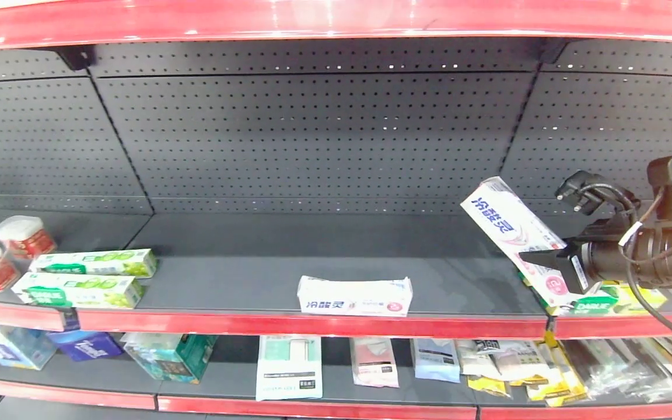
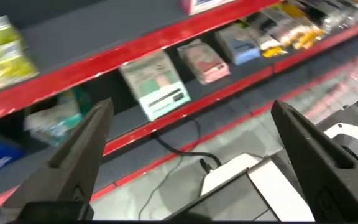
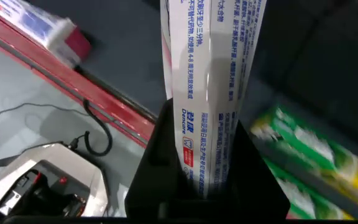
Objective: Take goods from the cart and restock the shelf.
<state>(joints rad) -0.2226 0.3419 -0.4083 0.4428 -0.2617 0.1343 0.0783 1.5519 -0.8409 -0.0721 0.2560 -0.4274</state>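
My right gripper (image 1: 546, 262) is shut on a white toothpaste box (image 1: 514, 233), held tilted above the right part of the grey shelf (image 1: 289, 256). In the right wrist view the toothpaste box (image 3: 211, 87) runs between the dark fingers (image 3: 160, 162). An identical white box (image 1: 354, 296) lies flat at the shelf's front edge, near the middle. My left gripper (image 2: 191, 149) is open and holds nothing, low in front of the lower shelf.
Green toothpaste boxes (image 1: 94, 262) and red-labelled jars (image 1: 24, 236) sit at the shelf's left end. A green-yellow box (image 1: 610, 300) lies under the held box. The lower shelf holds packets (image 1: 289, 364) and tissue packs (image 1: 6, 344). A red upper shelf edge (image 1: 336, 23) runs overhead.
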